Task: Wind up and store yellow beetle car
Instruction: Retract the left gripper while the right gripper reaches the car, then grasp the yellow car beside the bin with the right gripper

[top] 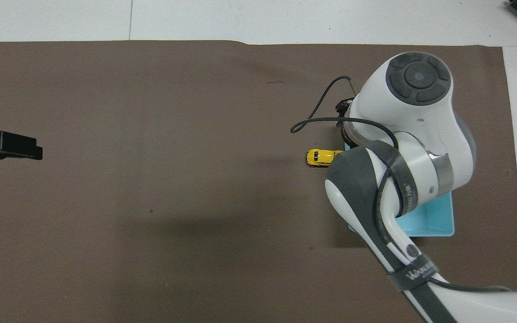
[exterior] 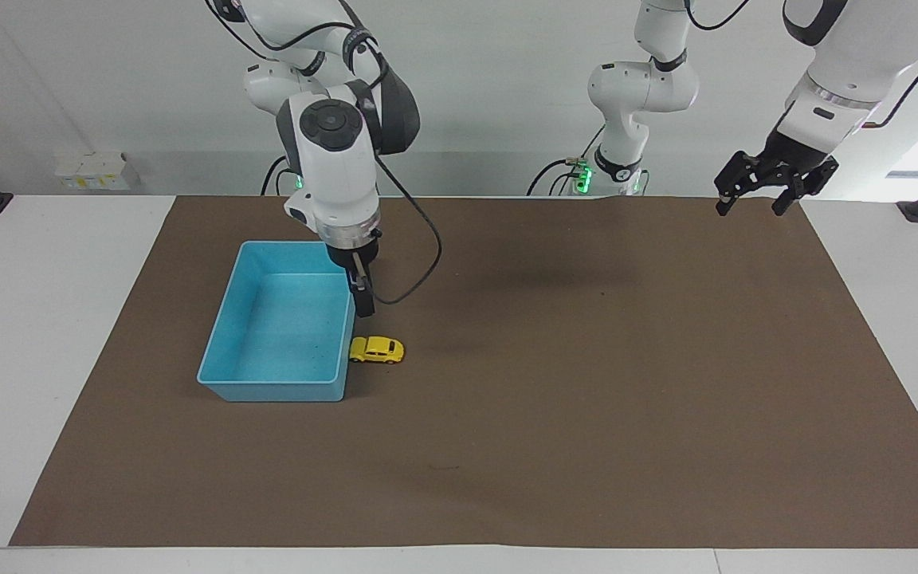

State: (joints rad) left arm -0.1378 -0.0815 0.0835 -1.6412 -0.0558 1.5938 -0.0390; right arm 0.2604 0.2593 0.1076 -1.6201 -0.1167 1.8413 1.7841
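While a brown mat [exterior: 586, 399] covers most of the white table [exterior: 45, 319], only a few things are on it. A light blue bin [exterior: 280, 379] stands on the mat toward the right arm's end of the table, and nothing lies inside it.

Over the bin's edge, on the side toward the table's middle, hangs the right gripper [exterior: 362, 303]. It points straight down, above the mat and just beside the bin wall. Its fingers are seen edge-on as one dark strip, so I cannot tell if they are open or closed. In the overhead view the big white arm hides this gripper almost fully and also covers a large part of the bin [top: 438, 222].

The left gripper [exterior: 754, 199] is high in the air over the mat, at the left arm's end of the table, and this arm waits. Its two fingers [exterior: 723, 201] are spread apart and hold nothing.

The yellow beetle car [exterior: 377, 350] stands on its wheels on the mat. It is touching or almost touching the bin's outside wall, on the side that looks toward the table's middle, and it is about as far from the robots as the right gripper. In the overhead view the car [top: 320, 157] shows beside the arm.
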